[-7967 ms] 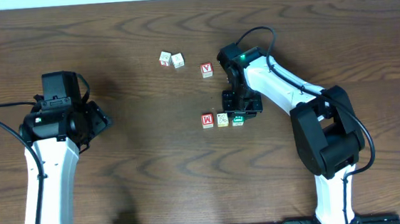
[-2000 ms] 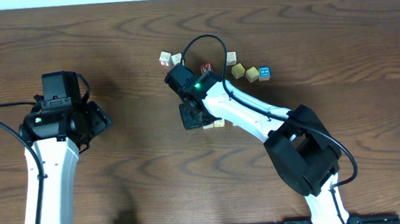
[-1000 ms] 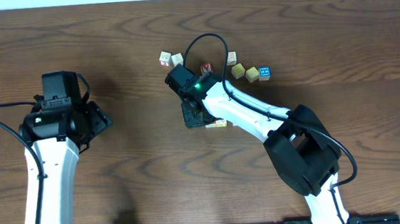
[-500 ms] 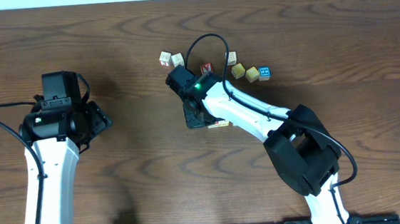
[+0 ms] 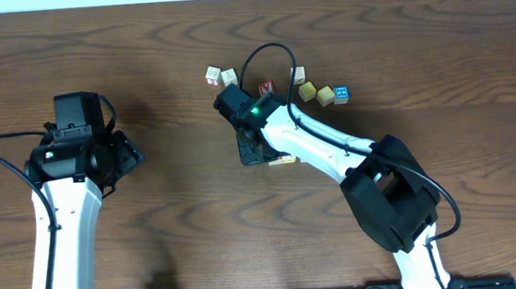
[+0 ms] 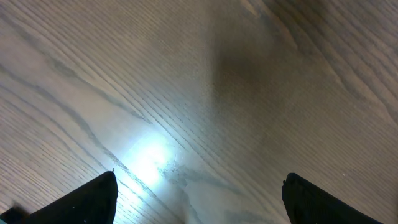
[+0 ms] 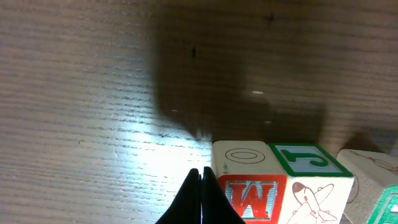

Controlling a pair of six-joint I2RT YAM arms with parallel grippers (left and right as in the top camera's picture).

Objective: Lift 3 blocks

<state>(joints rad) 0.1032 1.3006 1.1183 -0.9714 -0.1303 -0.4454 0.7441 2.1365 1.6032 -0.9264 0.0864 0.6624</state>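
The right pincer (image 7: 200,194) is shut tip to tip; the red "M" block (image 7: 255,194) sits just right of it, then the airplane block (image 7: 309,186) and the green-edged block (image 7: 372,175). The left pincer (image 6: 199,202) stands wide.

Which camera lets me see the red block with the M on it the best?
The right wrist camera: the red M block sits close at the bottom, its letter easy to read, beside the shut right gripper. From overhead the right arm mostly hides it. The left wrist camera shows only table wood.

White links (image 5: 61,225), blk joints (image 5: 401,198), blk cables (image 5: 264,50); green LED (image 5: 256,110) on right arm (image 5: 318,144).
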